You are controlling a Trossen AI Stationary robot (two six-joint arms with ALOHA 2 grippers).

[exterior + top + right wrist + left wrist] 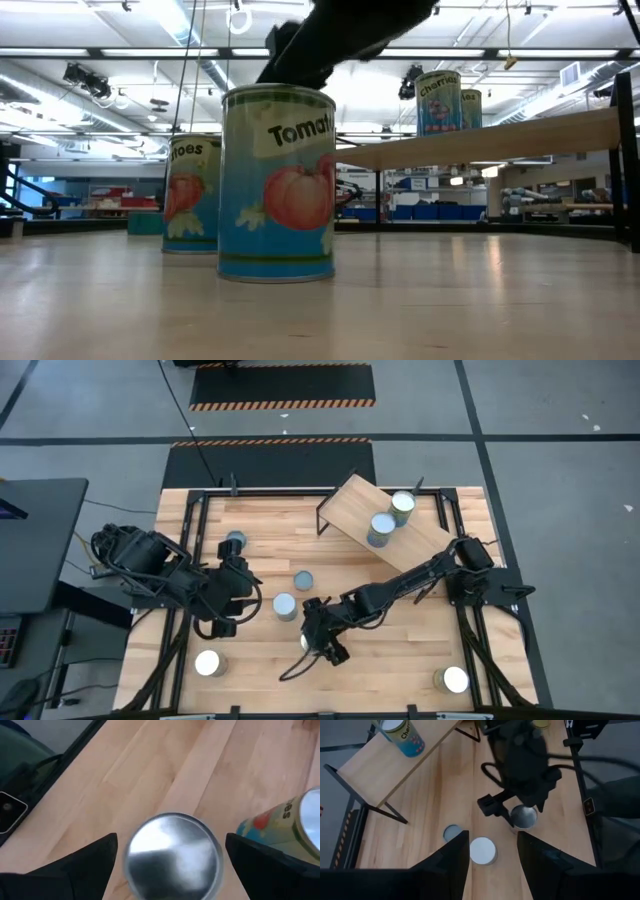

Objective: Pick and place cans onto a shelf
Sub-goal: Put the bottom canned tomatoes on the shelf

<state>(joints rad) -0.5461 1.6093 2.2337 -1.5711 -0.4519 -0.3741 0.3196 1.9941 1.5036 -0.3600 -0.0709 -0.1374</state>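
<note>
Table (400,650): cans (285,606) crowd tool (318,640).

- Left arm (160,570), left of the frame: matte black, bulky rounded joint housings, loose black cables looping off its base.
- Right arm (420,575), centre-right: slimmer black links and a boxy wrist.
- Fingers (85,865), lower frame: flat, dark, wedge-shaped, possibly rubber-padded.

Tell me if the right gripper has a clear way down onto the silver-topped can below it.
Probably yes. The right gripper hangs open with a finger on each side of the silver-topped can, and nothing lies between them; the neighbouring tomato can stands apart.
</note>
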